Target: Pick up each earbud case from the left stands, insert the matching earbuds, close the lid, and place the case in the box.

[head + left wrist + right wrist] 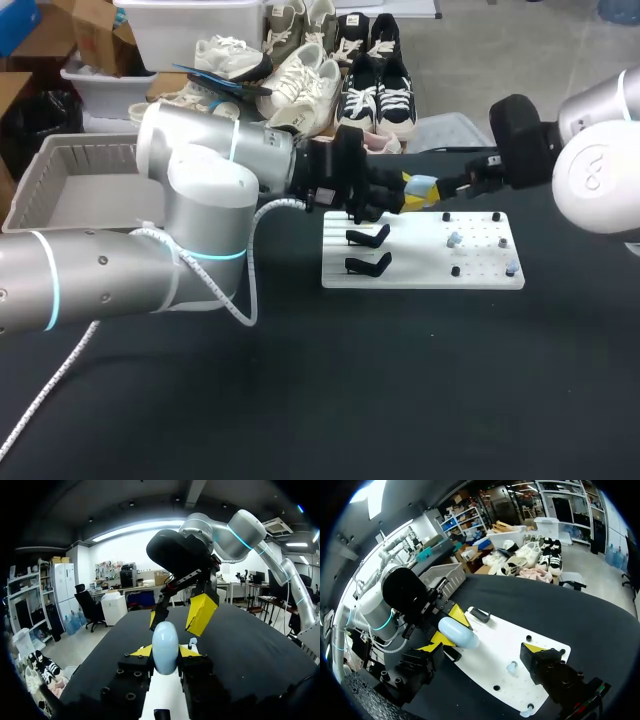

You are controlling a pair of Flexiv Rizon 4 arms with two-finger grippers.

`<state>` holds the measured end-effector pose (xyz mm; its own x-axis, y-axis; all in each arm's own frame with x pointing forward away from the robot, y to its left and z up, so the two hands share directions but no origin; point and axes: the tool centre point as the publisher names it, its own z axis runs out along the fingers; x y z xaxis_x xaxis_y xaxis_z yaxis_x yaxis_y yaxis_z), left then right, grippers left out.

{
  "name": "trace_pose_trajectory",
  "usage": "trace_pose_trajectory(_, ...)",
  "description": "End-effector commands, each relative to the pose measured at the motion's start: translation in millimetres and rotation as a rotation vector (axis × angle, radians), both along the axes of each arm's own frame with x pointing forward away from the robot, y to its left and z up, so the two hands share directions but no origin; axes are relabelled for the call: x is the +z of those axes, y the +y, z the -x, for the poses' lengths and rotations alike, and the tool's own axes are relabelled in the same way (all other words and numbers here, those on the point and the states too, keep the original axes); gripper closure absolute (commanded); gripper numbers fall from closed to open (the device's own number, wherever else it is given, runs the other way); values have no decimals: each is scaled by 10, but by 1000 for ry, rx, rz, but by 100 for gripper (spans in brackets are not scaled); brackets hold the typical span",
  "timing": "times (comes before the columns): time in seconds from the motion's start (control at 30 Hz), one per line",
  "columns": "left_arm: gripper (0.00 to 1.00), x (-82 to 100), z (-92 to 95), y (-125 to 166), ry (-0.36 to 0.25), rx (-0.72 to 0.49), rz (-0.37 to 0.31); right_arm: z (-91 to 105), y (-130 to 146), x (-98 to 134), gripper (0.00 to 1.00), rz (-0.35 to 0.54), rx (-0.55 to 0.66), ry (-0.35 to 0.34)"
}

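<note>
Left wrist view | left claw pinching earbud case aloft | right claw hovering spread, facing it | insertion step likely starting, lid needing opening next

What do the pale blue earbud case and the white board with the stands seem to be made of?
Earbud case: probably plastic, smooth with a soft sheen; a light highlight runs over its rounded shell. White board: likely rigid plastic or painted sheet, matte and flat, with small holes; which one I cannot tell.

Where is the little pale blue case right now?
Head view, middle: the pale blue case is clamped in the left gripper, above the far edge of the white board, near the black stands.
</note>
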<state>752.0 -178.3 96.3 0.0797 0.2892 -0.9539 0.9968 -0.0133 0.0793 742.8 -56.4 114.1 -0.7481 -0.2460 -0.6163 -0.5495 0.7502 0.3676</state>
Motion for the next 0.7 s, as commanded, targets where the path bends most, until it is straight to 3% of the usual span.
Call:
trace_pose_trajectory(0.03,100,3,35,11,-3,1,6,-20,0,-8,0,-1,0,0)
trace_pose_trajectory(0.7,100,-43,152,-17,1,-39,13,-108,-53,160,0,19,-12,-31)
